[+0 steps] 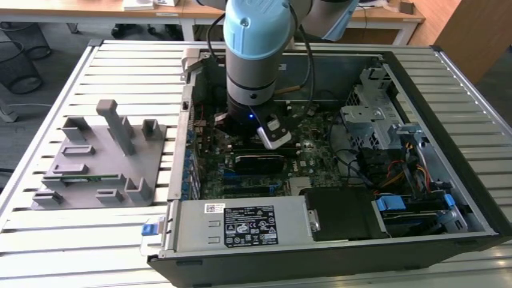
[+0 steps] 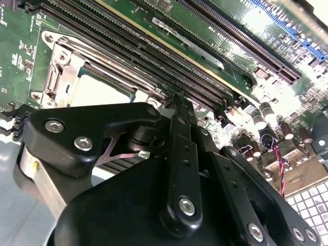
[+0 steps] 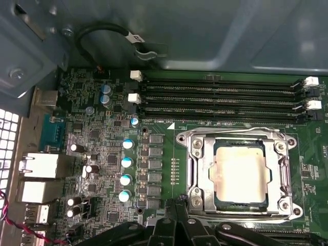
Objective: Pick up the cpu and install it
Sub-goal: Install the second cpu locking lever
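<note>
One arm reached down into the open computer case (image 1: pixel 448 180) on the slatted table (image 1: pixel 120 66), above the motherboard (image 1: pixel 320 150). The gripper (image 3: pixel 177 202) hovered over the board with its fingertips (image 2: pixel 177 102) brought together and nothing between them. The cpu (image 3: pixel 241 174) lay flat inside the metal socket frame (image 3: pixel 197 169), silvery top up, just beside the fingertips and apart from them. Memory slots (image 3: pixel 220 100) ran alongside the socket. A grey parts fixture (image 1: pixel 104 162) sat outside the case, toward the exterior view's left.
</note>
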